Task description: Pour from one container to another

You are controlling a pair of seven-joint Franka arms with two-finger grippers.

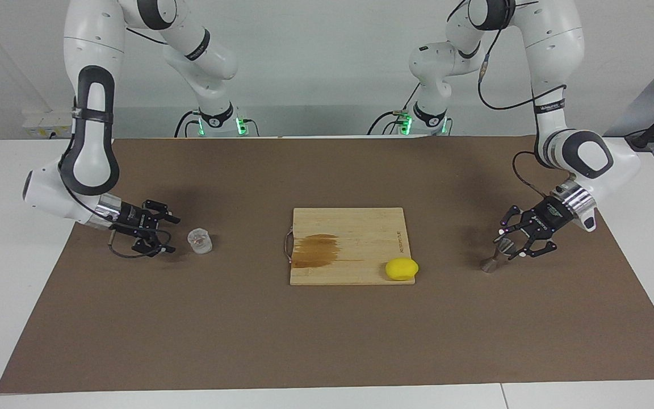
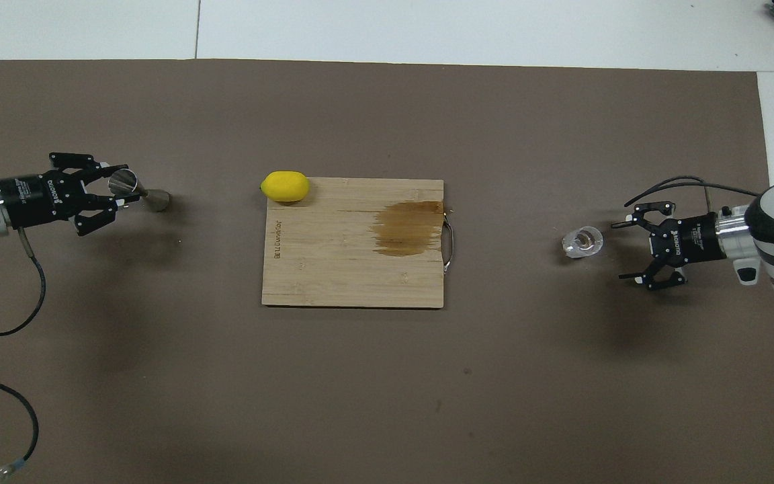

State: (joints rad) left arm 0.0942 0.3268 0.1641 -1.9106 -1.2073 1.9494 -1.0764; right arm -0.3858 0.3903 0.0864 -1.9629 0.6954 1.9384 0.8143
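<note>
The clear glass tumbler (image 1: pixel 199 240) stands on the brown mat toward the right arm's end; it also shows in the overhead view (image 2: pixel 582 243). My right gripper (image 1: pixel 174 234) (image 2: pixel 621 250) is low beside it, open, a small gap short of the glass. The grey metal jigger (image 1: pixel 490 262) (image 2: pixel 155 199) stands toward the left arm's end. My left gripper (image 1: pixel 508 244) (image 2: pixel 121 187) holds the jigger's upper cone between its fingers.
A wooden cutting board (image 1: pixel 361 224) (image 2: pixel 333 269) with a brown stain lies mid-table. A yellow lemon (image 1: pixel 401 268) (image 2: pixel 285 186) sits at the board's corner farther from the robots, toward the left arm's end. A brown mat (image 1: pixel 327 341) covers the table.
</note>
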